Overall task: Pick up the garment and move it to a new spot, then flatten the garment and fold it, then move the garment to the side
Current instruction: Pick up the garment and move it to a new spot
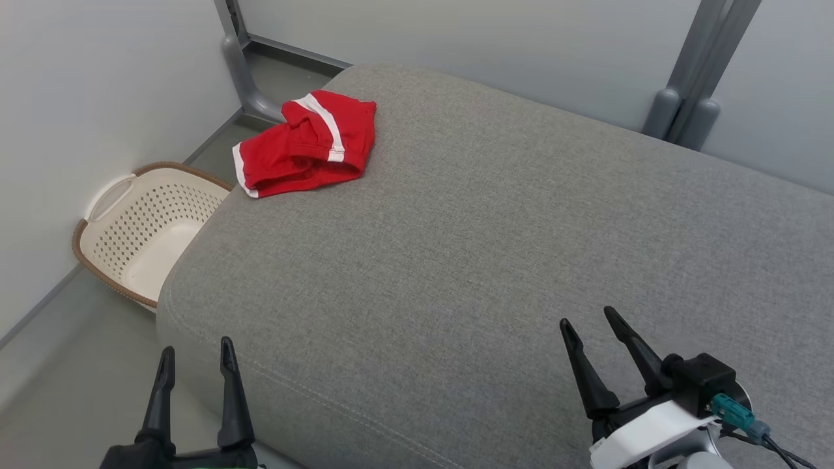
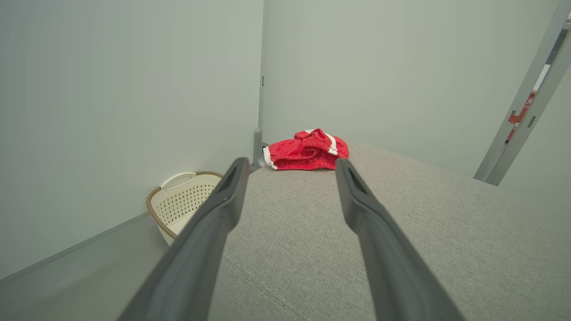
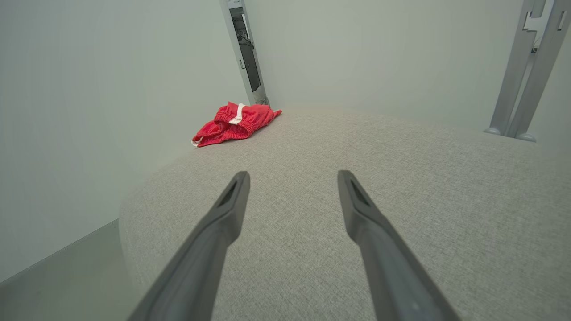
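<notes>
While the red garment (image 1: 306, 146) lies crumpled at the far left corner of the grey cushioned seat (image 1: 488, 228), close to the edge above the white laundry basket (image 1: 140, 225) on the floor, the left hand (image 1: 197, 347) and the right hand (image 1: 588, 317) hover at the near side, well apart from it, each with fingers spread wide and holding nothing. The pick-up, the task's first step, looks not yet begun. The next move likely calls for a long reach forward and leftward, closing on a raised fold without nudging the cloth off the edge.
</notes>
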You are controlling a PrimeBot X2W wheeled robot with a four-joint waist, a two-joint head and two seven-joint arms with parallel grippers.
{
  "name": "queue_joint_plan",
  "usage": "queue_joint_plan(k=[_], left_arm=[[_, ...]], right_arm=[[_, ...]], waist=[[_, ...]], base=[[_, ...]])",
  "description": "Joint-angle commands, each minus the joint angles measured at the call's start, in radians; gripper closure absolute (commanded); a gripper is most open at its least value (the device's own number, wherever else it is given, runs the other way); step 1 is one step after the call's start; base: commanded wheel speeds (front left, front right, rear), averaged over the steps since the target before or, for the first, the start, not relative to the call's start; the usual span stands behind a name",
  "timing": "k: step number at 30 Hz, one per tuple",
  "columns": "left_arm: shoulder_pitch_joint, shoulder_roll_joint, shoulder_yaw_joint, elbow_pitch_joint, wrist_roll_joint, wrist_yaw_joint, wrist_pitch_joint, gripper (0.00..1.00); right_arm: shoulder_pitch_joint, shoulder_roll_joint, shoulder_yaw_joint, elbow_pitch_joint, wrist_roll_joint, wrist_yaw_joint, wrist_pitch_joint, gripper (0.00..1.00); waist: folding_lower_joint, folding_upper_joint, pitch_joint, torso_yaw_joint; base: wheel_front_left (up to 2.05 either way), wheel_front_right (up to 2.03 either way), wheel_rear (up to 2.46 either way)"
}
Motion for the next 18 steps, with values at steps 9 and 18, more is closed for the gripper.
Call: queue_joint_plan(k=[9,18], left_arm=[[-0.248,0.024,0.062,0.118,0.027,-0.097,0.000,0.00],[-0.684,0.182,0.122,0.353,-0.011,-0.144,0.197,0.00]], right_arm=[[0.043,-0.060,-0.077,-0.051,-0.045,0.000,-0.002,0.00],[-0.060,-0.185,-0.024,-0.100,-0.071,0.000,-0.002,0.00]], waist=[[0.0000,0.0000,0.113,-0.012],[0.0000,0.0000,0.298,-0.115]], base=[[0.00,0.00,0.00],[0.00,0.00,0.00]])
